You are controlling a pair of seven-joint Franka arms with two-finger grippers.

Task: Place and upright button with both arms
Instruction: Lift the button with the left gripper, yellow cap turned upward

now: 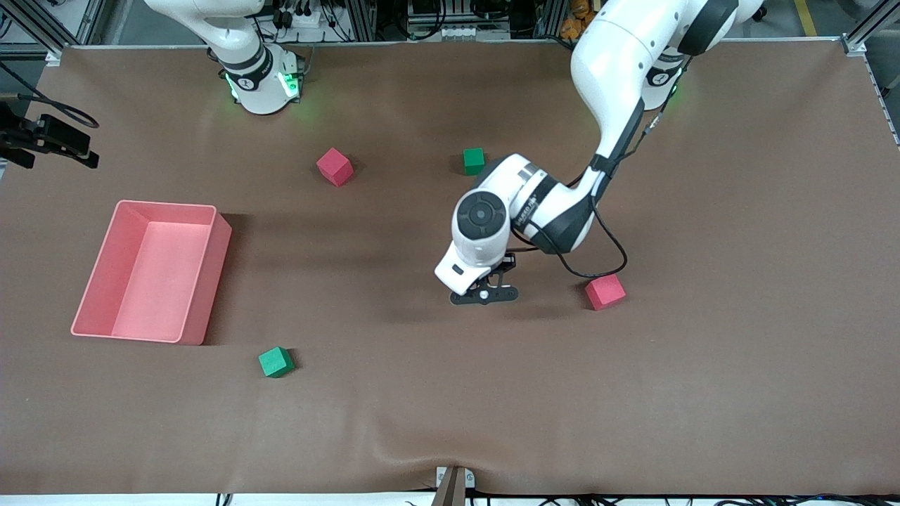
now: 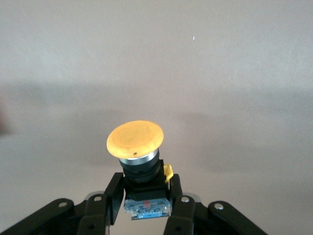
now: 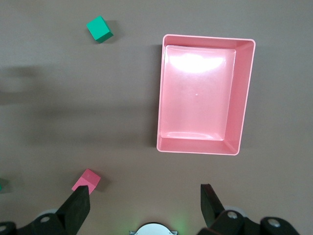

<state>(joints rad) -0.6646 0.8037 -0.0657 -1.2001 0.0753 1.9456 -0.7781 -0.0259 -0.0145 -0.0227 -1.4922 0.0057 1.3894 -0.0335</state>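
Table [image 1: 703, 393]: brown mat, carrying everything below.

Left arm [image 1: 619, 70]: I have it reaching from its base down to mid-table, wrist bent low.

Tray [image 1: 98, 281]: pink, empty, at the right arm's end of the table.

Cubes: four foam blocks well apart, two pink-red [image 1: 335, 166] [image 1: 605, 292] and two green [image 1: 474, 161] [image 1: 275, 362]; none belongs to this task.

Right gripper [image 3: 146, 205]: I hold it waiting high over the mat beside the tray, fingers spread and empty.

Left gripper [image 1: 485, 294]: over mid-table, just beside the nearer pink-red cube, fingers pinching the button's black body.

Button [image 2: 135, 140]: gripped in the left fingers [image 2: 113, 195]. In the left wrist view its orange cap points away from the gripper, so its long axis runs across the fingers' reach, cap out to the side.

Step in hand, as I judge it: the lifting, with the button carried well above the mat. It does not touch the mat. My next move calls for lowering it until it rests stably, then easing the left fingers apart without tipping it; the right gripper would come in to stand it cap-up.
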